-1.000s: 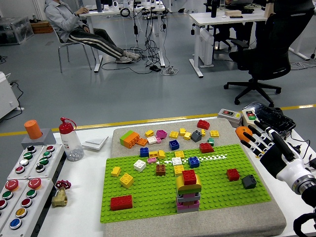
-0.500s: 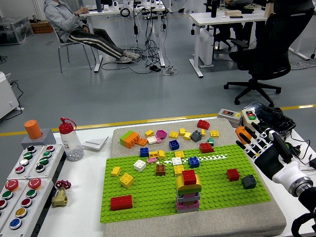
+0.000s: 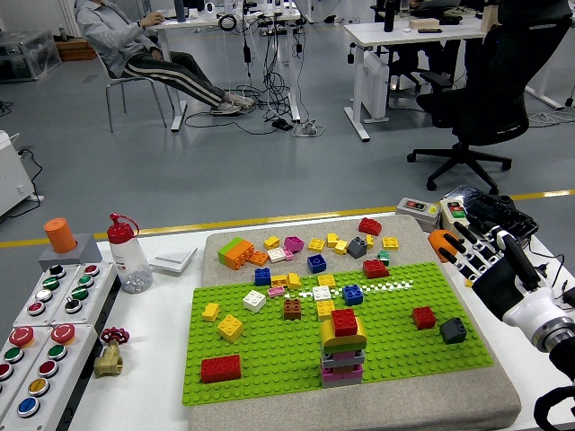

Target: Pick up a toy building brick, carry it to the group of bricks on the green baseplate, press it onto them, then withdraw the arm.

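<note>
Right hand [image 3: 490,265], fingers spread & holding nothing, shifted only slightly vs. 1 s ago at baseplate [image 3: 269,359] edge; stack [image 3: 342,346] unchanged, so no brick carried.

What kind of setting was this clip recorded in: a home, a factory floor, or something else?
Most likely a robotics lab or office workspace. Behind the white table stand office desks with cables trailing to the floor and a black swivel chair, and a test panel of coloured push buttons sits beside the green baseplate.
</note>
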You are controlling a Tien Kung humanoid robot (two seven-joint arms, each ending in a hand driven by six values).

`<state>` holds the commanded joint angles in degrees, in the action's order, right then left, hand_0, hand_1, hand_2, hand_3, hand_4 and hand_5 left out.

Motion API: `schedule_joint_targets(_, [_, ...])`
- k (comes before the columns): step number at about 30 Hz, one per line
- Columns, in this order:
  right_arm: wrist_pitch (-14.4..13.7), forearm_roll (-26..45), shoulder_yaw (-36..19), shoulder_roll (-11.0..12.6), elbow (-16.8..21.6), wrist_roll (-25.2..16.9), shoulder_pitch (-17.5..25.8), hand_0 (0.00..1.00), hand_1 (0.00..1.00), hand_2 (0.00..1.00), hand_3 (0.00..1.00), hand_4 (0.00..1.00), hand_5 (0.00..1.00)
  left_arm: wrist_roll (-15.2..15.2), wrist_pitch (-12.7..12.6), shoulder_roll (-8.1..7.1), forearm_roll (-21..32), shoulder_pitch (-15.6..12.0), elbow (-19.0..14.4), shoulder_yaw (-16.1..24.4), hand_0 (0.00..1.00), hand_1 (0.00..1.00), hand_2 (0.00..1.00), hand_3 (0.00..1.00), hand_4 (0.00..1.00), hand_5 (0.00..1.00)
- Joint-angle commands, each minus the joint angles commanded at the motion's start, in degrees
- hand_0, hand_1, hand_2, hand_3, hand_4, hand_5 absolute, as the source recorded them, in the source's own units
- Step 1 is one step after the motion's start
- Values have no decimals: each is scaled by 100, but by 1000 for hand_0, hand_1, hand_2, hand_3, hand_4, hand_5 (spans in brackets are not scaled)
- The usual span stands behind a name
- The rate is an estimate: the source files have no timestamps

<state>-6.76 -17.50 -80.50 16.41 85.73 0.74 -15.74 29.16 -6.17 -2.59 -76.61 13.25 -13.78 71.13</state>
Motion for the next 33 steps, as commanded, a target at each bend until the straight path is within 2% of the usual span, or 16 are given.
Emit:
schedule_joint_targets(5, [145, -583, -19, -32, -134, -206, 29, 862, 810, 797, 740, 490, 422, 3, 12, -6, -13, 9, 1, 2, 627, 599, 610, 425, 286, 930])
schedule_joint_targets(9, [214, -772, -15, -58, -216, -327, 40, 862, 810, 797, 740, 490, 422, 3, 10, -6, -15, 13, 1, 4, 627, 599, 610, 425, 286, 930])
schedule_joint_targets(22, [343, -846, 38, -136, -507, -488, 21, 877, 807, 805, 759, 503, 451, 13, 28, 6, -30, -1, -10, -8, 627, 599, 610, 429, 285, 930])
schedule_joint_targets(33, [320, -796, 23, -184, -599, -548, 53, 871, 799, 804, 754, 508, 470, 48, 57, 5, -145, -23, -23, 49, 627, 600, 610, 428, 285, 930])
